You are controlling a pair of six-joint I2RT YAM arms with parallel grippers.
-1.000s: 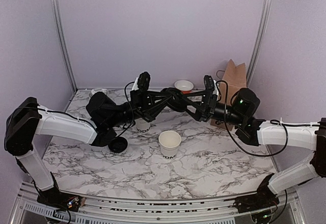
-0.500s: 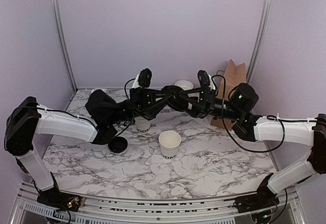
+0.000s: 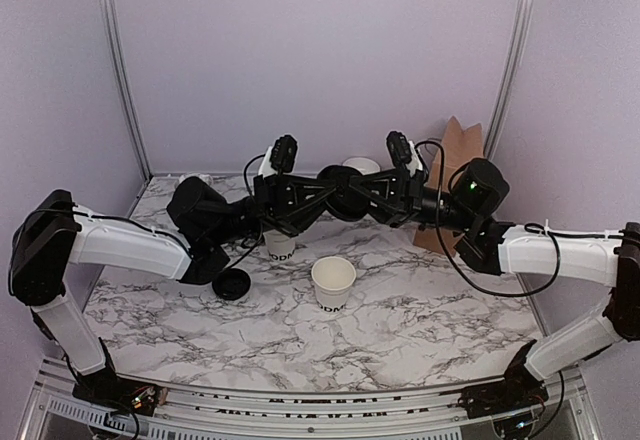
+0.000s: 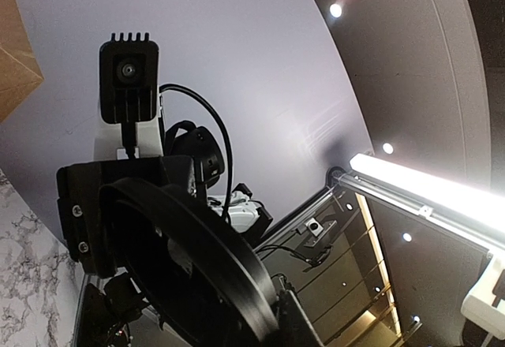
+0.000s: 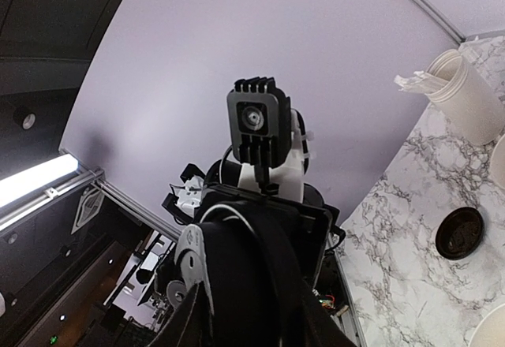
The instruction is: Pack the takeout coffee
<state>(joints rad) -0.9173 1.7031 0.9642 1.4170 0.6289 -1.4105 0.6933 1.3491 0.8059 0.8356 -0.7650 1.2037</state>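
Lilac walls back a grey-veined marble table point(image 3: 420, 310). Over it the left gripper point(image 3: 325, 196) and right gripper point(image 3: 362, 196) meet on a black round plastic lid point(image 3: 342, 186); whether either clamps it I cannot tell. The small white paper cup point(image 3: 333, 282) stands uncovered on the table nearby. A brown paper bag point(image 3: 462, 155) shows behind the right arm.

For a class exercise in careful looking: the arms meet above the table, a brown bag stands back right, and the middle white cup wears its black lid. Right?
No: the top external view shows the middle white cup open, with no lid; a black lid lies on the table to its left. The rest holds.
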